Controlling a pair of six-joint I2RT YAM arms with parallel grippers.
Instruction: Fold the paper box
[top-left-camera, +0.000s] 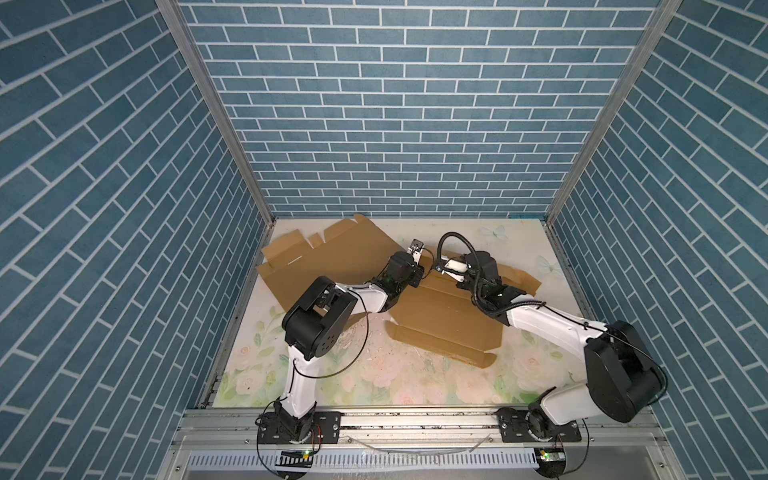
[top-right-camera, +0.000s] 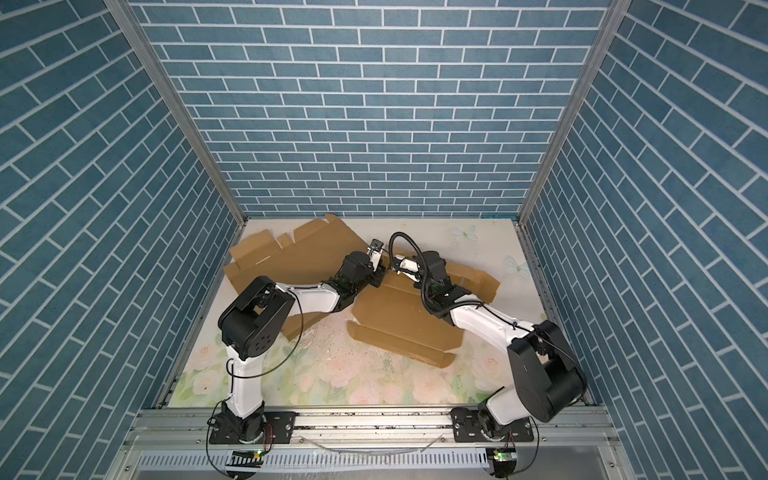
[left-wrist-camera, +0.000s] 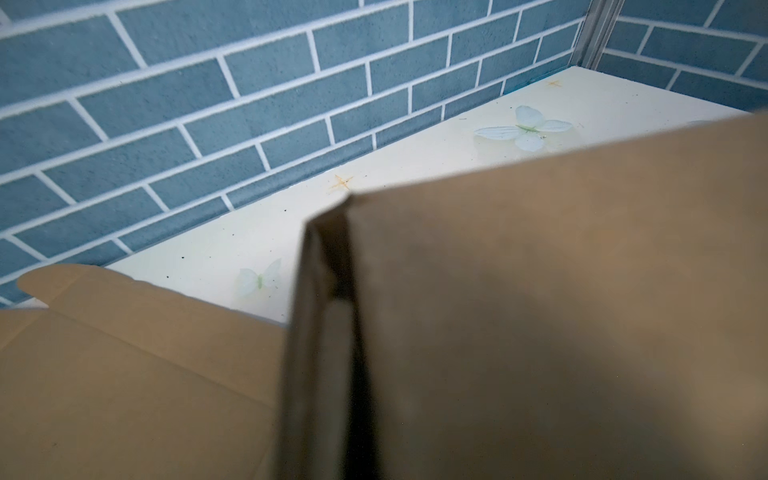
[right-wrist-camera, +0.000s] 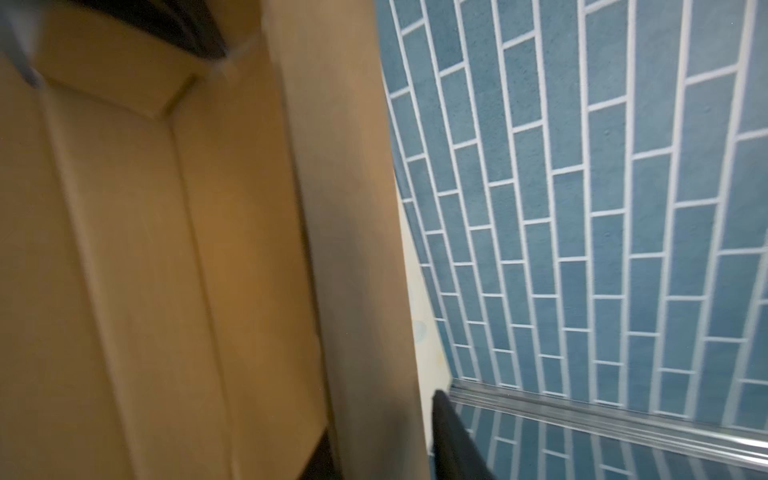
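The paper box (top-left-camera: 449, 320) (top-right-camera: 403, 320) is a brown cardboard blank, lying mostly flat at mid-table with its creases showing. At its back edge a flap stands raised, and both grippers meet there. My left gripper (top-left-camera: 423, 272) (top-right-camera: 380, 272) is shut on the flap. In the left wrist view the flap (left-wrist-camera: 324, 332) runs edge-on into the jaws, and the fingers are hidden. My right gripper (top-left-camera: 435, 269) (right-wrist-camera: 386, 457) is open. The upright flap (right-wrist-camera: 357, 249) stands between its dark fingers (right-wrist-camera: 455, 444), with a gap on one side.
A second flat cardboard blank (top-left-camera: 332, 257) (top-right-camera: 299, 253) (left-wrist-camera: 124, 374) lies at the back left, partly under my left arm. Blue brick-pattern walls (top-left-camera: 395, 124) close in three sides. The floral tabletop (top-left-camera: 374, 374) shows toward the front.
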